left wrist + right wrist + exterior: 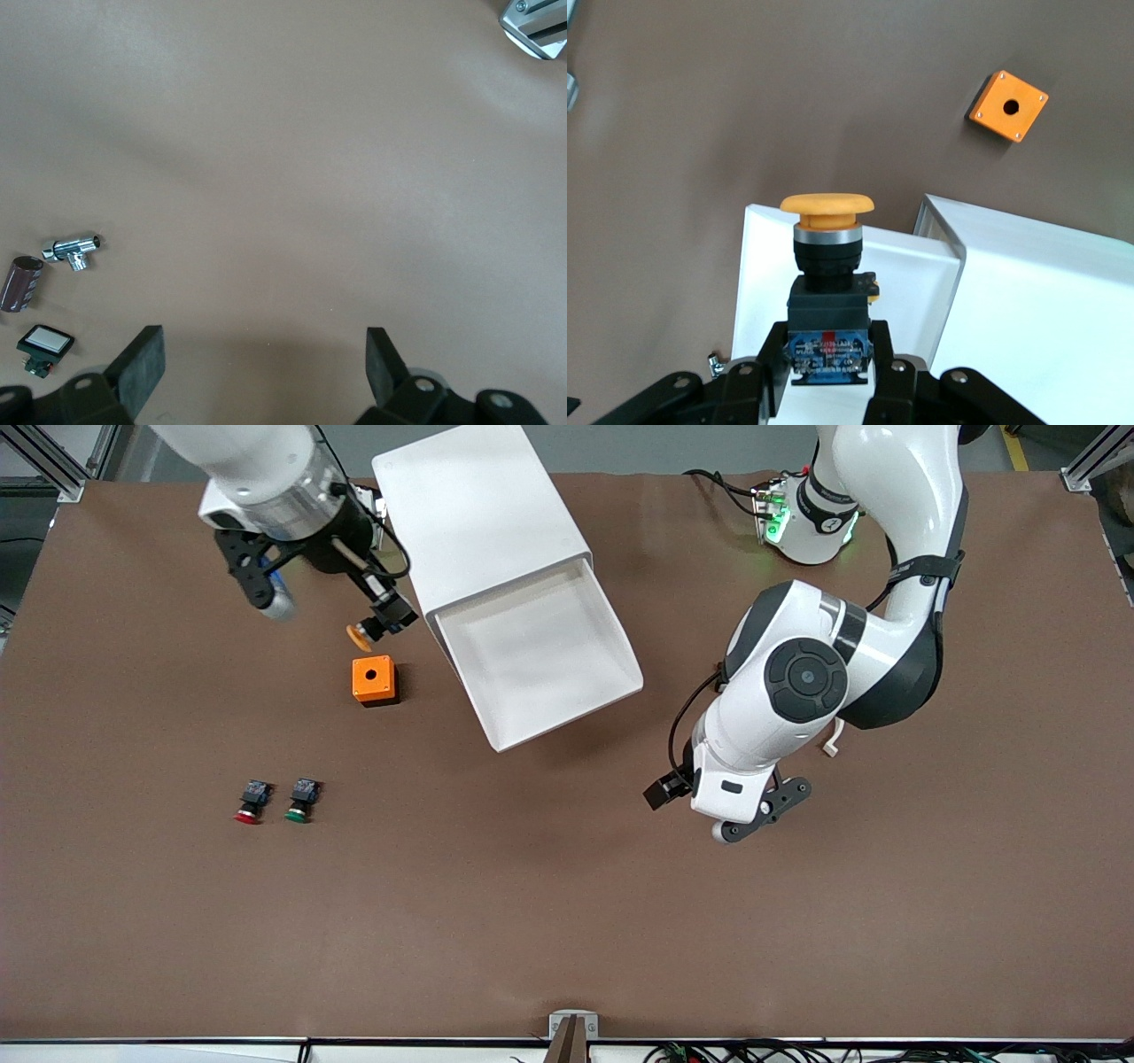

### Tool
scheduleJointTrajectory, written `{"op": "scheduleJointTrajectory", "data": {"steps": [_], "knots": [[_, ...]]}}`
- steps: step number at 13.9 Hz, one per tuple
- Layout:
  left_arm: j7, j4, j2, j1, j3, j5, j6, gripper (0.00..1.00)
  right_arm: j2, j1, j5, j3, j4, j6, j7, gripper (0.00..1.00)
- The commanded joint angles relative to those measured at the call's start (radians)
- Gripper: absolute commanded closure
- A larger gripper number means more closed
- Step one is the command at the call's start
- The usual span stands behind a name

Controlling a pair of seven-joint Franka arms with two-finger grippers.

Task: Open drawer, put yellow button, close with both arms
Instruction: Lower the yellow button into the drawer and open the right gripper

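Note:
My right gripper (383, 622) is shut on the yellow button (361, 634) and holds it in the air beside the white cabinet (478, 514), over the table just above the orange box. In the right wrist view the fingers (766, 372) clamp the button's black-and-blue body, and its yellow cap (827, 205) points away from the gripper (827, 367). The drawer (532, 646) is pulled out of the cabinet and empty. My left gripper (764, 812) is open and empty, high over bare table nearer the front camera than the drawer; its pads (142, 363) stand wide apart.
An orange box (374, 680) with a round hole sits near the drawer, also in the right wrist view (1008, 106). A red-capped button (251, 802) and a green-capped button (301, 800) lie side by side nearer the front camera. The left wrist view shows small parts: a chrome fitting (73, 251) and a brown cylinder (19, 283).

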Motion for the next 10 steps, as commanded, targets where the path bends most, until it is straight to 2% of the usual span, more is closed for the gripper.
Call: {"op": "scheduleJointTrajectory", "data": {"steps": [1, 5, 10], "knots": [[0.017, -0.026, -0.023, 0.003, -0.003, 0.017, 0.013, 0.0, 0.068, 0.1, -0.017, -0.01, 0.006, 0.073, 0.086, 1.0], [0.017, -0.028, -0.025, 0.003, -0.003, 0.018, 0.013, 0.0, 0.148, 0.183, -0.031, -0.012, 0.009, 0.126, 0.143, 1.0], [0.017, -0.031, -0.033, 0.005, -0.003, 0.018, 0.013, 0.0, 0.221, 0.218, -0.039, -0.01, 0.009, 0.162, 0.169, 1.0]]}}
